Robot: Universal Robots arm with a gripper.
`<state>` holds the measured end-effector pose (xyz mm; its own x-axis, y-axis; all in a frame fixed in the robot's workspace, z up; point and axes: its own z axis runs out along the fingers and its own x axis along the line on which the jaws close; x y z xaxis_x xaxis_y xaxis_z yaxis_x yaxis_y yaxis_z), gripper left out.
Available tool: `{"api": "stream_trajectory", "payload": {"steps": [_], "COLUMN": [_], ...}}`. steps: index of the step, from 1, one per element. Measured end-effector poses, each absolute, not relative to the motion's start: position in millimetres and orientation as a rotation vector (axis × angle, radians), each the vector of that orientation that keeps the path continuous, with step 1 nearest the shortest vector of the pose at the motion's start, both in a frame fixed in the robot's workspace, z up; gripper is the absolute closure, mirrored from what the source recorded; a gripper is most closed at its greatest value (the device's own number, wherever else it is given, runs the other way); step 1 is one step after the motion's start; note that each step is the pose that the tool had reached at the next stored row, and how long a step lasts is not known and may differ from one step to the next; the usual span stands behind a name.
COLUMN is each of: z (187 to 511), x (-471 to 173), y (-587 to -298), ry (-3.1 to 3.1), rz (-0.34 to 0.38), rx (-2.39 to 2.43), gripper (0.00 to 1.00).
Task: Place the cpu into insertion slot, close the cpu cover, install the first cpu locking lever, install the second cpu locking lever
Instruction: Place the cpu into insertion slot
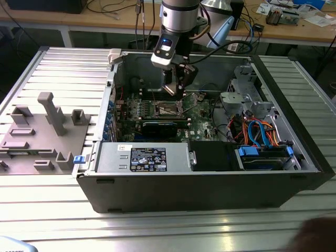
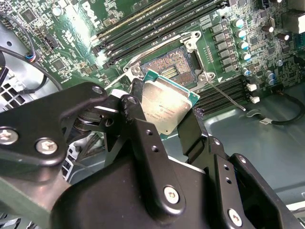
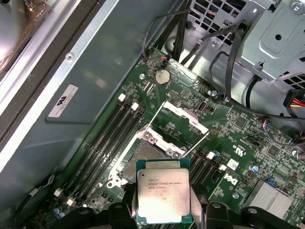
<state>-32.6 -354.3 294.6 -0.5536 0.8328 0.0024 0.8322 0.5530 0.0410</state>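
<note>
Grey fixture tray (image 1: 47, 126): sits at the exterior view's left, beside the open computer case (image 1: 210, 184).
Arm (image 1: 181, 16): drops straight down into the case, wrist vertical.
Gripper (image 1: 176, 86): hangs over the green board, fingers (image 2: 136, 112) clamped on opposite edges of the cpu (image 3: 163, 195).
Cpu: held above the insertion slot (image 2: 171, 71).
Cpu cover (image 3: 187, 116): swung open beside the slot.
Blue cables (image 1: 257, 134): far right.
</note>
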Motion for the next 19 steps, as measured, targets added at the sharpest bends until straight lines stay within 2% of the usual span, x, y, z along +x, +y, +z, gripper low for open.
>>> {"api": "stream_trajectory", "payload": {"steps": [19], "z": [293.6], "x": [-32.6], "y": [-354.3], "ry": [2.706], "rz": [0.036], "rx": [1.544], "gripper": [0.46]}}
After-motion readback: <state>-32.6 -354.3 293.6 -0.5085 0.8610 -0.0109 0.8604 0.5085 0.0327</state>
